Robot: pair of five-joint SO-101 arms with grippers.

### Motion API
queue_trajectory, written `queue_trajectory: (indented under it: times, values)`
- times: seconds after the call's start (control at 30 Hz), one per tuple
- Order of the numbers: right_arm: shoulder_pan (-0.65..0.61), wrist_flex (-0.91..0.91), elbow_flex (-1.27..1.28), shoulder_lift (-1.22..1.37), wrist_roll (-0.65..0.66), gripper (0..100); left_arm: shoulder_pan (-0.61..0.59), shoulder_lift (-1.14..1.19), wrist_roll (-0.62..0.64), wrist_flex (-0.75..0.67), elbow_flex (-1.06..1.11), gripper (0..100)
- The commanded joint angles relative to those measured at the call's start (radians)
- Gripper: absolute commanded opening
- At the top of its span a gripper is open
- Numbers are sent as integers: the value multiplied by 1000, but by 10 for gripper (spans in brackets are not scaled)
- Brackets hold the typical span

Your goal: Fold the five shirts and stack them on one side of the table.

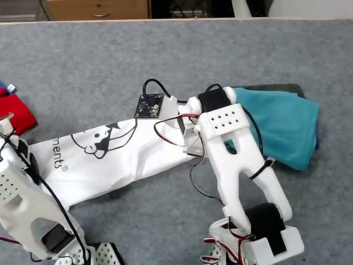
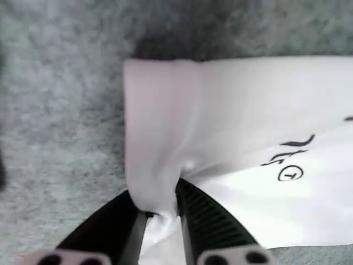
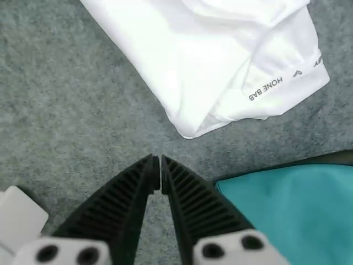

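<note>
A long white shirt with a black print lies slantwise across the grey table. My left gripper sits at its left end. In the left wrist view that gripper is shut on a pinch of the white shirt near a folded edge. My right gripper hangs over the shirt's other end. In the right wrist view it is shut on nothing, just off the corner of the white shirt and beside the teal shirt.
The folded teal shirt rests on a dark shirt at the right. A red shirt and a bit of blue cloth lie at the left edge. A wooden drawer stands beyond the table's far edge.
</note>
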Motion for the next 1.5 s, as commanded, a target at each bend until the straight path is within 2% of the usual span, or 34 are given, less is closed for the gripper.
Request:
queue_trajectory:
  times: [0.0,0.13,0.27,0.43,0.53,0.7,0.9,1.07,1.23,1.47]
  values:
    - [-9,-15,-53,-56,-11,15,-13,-28,9,44,-105,29]
    - [-9,-57,-177,-56,-61,15,2,-149,11,55,-136,29]
    - [-8,-129,-340,-56,-138,15,96,-330,12,55,-30,29]
    - [31,-146,-555,-56,-206,15,278,-583,25,55,180,29]
    - [109,-143,-665,-56,-235,15,406,-695,103,54,255,29]
    - [284,-117,-753,-58,-258,15,688,-781,264,52,236,29]
    - [508,-49,-788,-61,-216,15,989,-727,387,52,148,29]
    - [628,-29,-780,-114,-176,15,1124,-568,460,52,8,29]
    - [651,-29,-733,-127,-103,15,1202,-345,509,52,-234,29]
    - [652,-29,-728,-122,-95,15,1320,-180,592,54,-426,29]
